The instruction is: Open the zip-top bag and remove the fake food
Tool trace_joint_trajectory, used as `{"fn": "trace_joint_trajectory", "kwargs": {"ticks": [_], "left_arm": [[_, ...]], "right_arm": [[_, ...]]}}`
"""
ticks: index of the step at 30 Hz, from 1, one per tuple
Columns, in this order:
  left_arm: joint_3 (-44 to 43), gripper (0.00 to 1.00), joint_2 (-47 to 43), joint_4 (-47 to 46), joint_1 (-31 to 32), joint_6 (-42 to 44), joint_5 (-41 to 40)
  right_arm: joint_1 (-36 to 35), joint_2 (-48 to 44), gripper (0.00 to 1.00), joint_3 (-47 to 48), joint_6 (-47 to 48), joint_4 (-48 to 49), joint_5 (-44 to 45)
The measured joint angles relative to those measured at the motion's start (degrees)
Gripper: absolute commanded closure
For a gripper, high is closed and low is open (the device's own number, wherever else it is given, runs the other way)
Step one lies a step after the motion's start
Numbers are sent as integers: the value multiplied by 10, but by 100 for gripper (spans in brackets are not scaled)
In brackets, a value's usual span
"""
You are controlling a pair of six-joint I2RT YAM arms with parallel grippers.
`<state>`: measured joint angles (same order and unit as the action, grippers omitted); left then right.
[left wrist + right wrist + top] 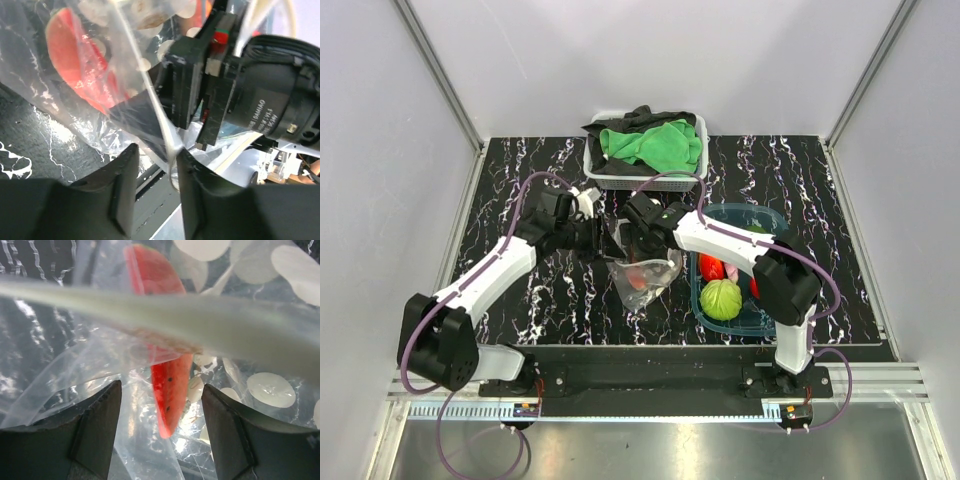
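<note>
The zip-top bag (650,283) sits between the two arms, clear with pale dots, its mouth raised. A red watermelon slice (170,385) is inside it and also shows in the left wrist view (75,60). My right gripper (161,386) is open, its fingers reaching past the zip strip (165,315) with the slice's tip between them, not touching. My left gripper (157,150) is open, and the bag's edge (167,135) rests against its right finger. In the top view the left gripper (602,238) and right gripper (632,238) are close together over the bag.
A teal tub (760,218) at the right holds a green leafy ball (720,298) and a red fruit (710,266). A grey basket (610,180) with green and black cloths stands at the back centre. White walls enclose the marbled black table.
</note>
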<state>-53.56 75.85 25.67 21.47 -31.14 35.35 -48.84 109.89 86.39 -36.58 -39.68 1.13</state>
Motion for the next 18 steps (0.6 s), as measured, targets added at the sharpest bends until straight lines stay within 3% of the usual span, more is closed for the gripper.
{"fn": "trace_joint_trajectory", "kwargs": {"ticks": [2,3,6,10,14,18], "left_arm": [[-3,64,11,5,1,-3,0],[-5,83,16,6,2,-4,0],[-17,98,24,10,6,-9,12],[-35,100,25,22,9,-5,8],[-37,100,25,29,9,-6,3],[-37,100,24,44,9,-6,-8]], "right_arm": [[1,0,27,-4,1,-1,0],[2,0,27,-6,1,0,0],[2,0,27,-12,0,5,3],[5,-1,31,-14,2,12,1],[7,-1,46,-14,10,13,-4],[9,-1,44,-14,13,13,-7]]}}
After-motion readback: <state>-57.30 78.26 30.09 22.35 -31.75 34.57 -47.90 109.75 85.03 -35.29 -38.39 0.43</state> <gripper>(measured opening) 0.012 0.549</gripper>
